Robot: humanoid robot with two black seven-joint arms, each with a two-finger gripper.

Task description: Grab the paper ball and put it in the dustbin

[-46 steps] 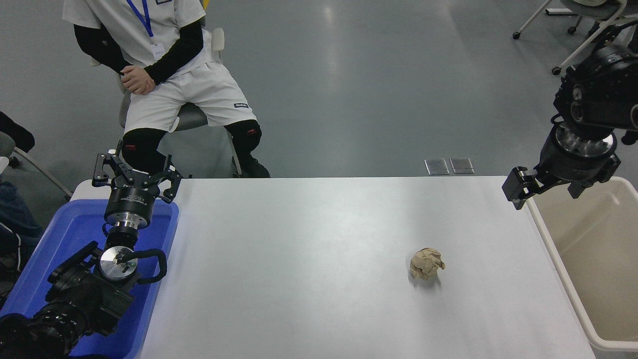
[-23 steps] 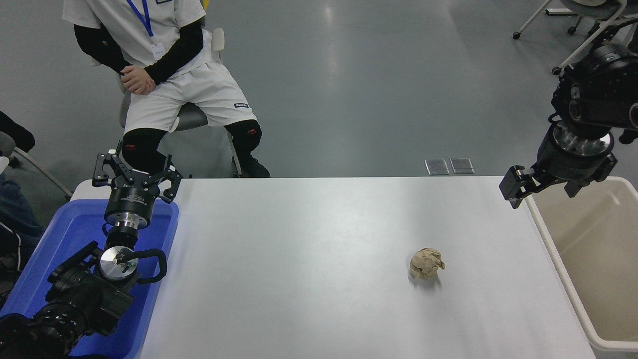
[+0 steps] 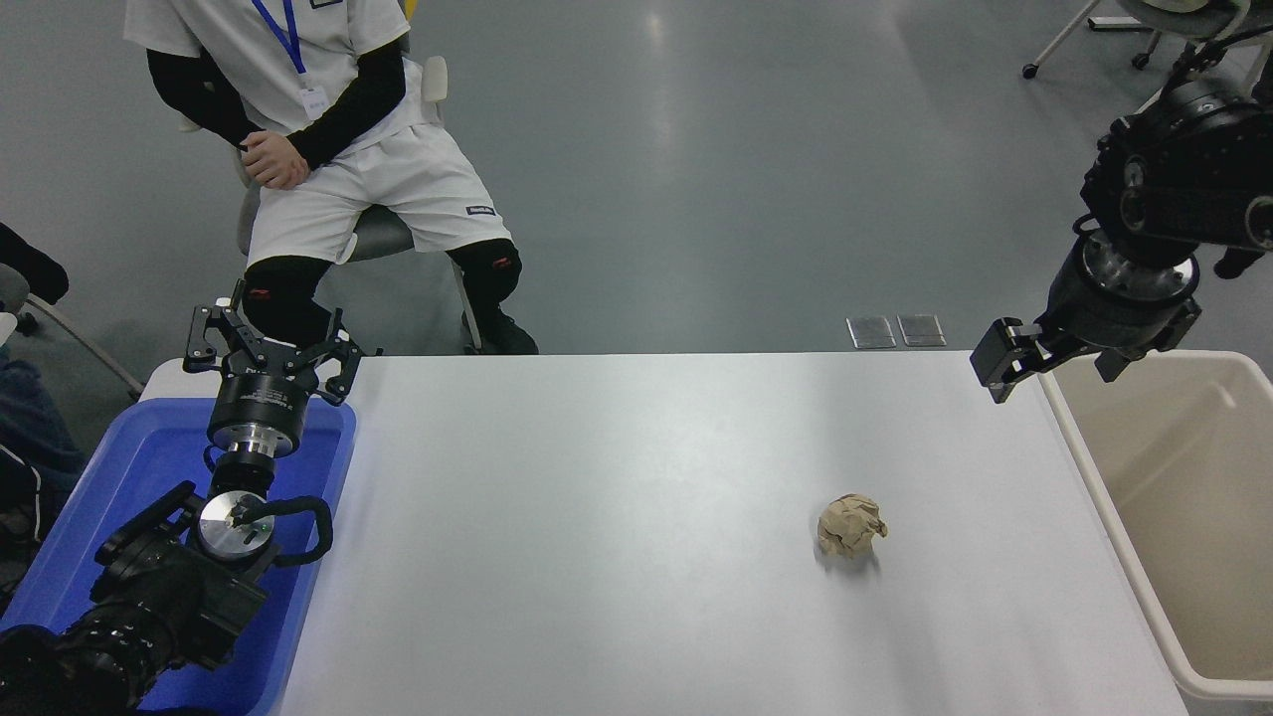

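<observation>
The paper ball (image 3: 851, 526), a crumpled tan-brown wad, lies on the white table (image 3: 617, 517), right of centre. The dustbin (image 3: 1114, 527), cream-beige with a white rim, stands at the table's right edge. My right gripper (image 3: 1050, 374) hangs open and empty above the bin's far left corner, well behind and to the right of the ball. My left gripper (image 3: 271, 346) is parked, open, over the blue bin at the lower left.
A bright blue plastic bin (image 3: 119, 497) sits at the table's left edge under the left arm. A person (image 3: 328, 149) sits on a chair beyond the table's far left corner. Office chairs (image 3: 1154, 40) stand at the top right.
My right gripper has moved left, from over the dustbin's far corner toward the table's far right edge. The paper ball and left arm have not moved.
</observation>
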